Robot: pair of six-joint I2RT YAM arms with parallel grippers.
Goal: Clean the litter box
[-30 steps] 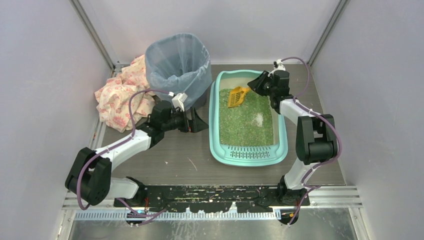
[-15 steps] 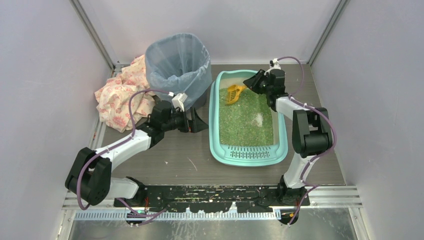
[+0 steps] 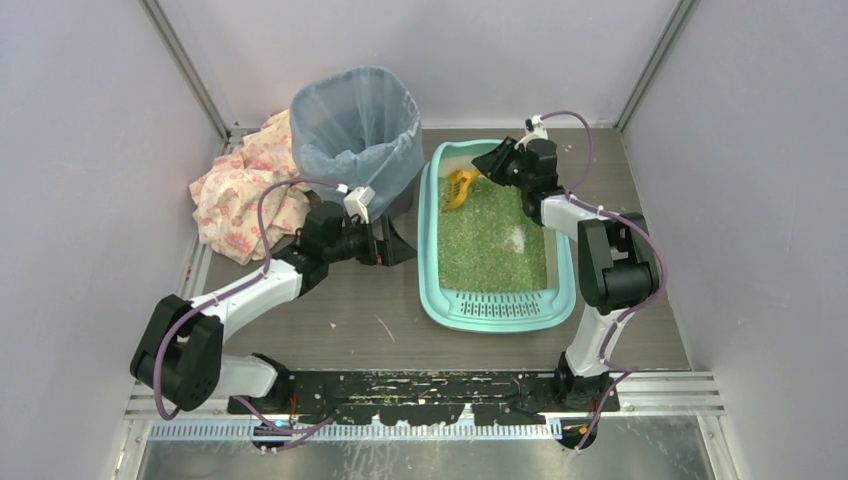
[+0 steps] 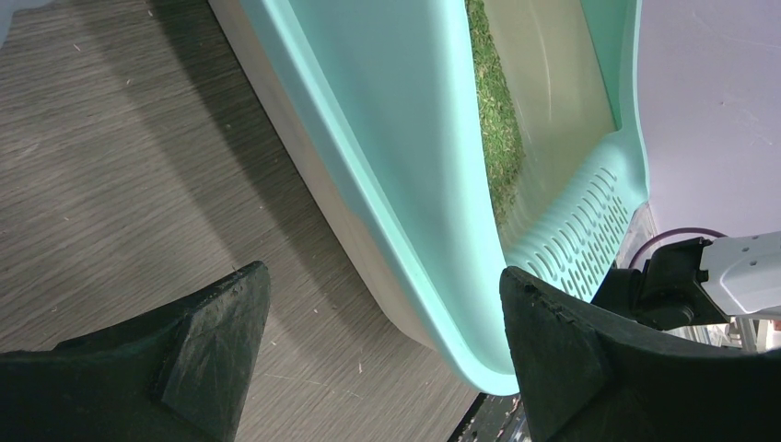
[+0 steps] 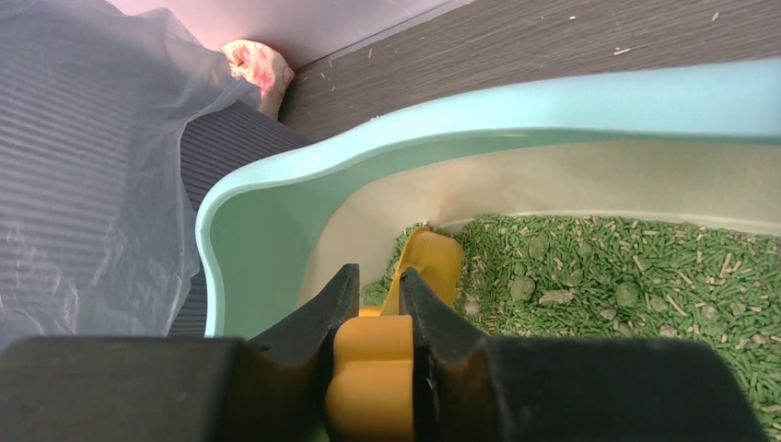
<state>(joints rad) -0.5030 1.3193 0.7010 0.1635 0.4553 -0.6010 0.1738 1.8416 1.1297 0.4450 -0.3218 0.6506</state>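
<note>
On a grey tabletop (image 3: 340, 310) walled by pale panels, the teal litter box (image 3: 428, 255) sits right of centre. Its slotted grate step (image 3: 497, 305) faces the arm bases, and green granular litter (image 3: 490, 240) is spread across its floor. At the far end, the right gripper (image 5: 378, 290) reaches over the rim with its jaws drawn narrow on the handle of a small orange scoop (image 3: 461, 187) — the scoop's blade angles down into the pellets near the tray's far left corner. A pale patch (image 3: 516, 238) shows in the litter toward the right wall.

The left gripper (image 4: 382, 318) sits low just beside the box's left wall, jaws spread wide and holding nothing. From the left wrist camera the box's rim shows ahead between the two black fingers (image 4: 212, 331) — whether either touches the plastic cannot be told.

Just left of the box's far end stands a round bin (image 3: 355, 120) lined with a blue-grey bag. Beside the bin, a crumpled floral cloth (image 3: 240, 190) lies against the left wall.
</note>
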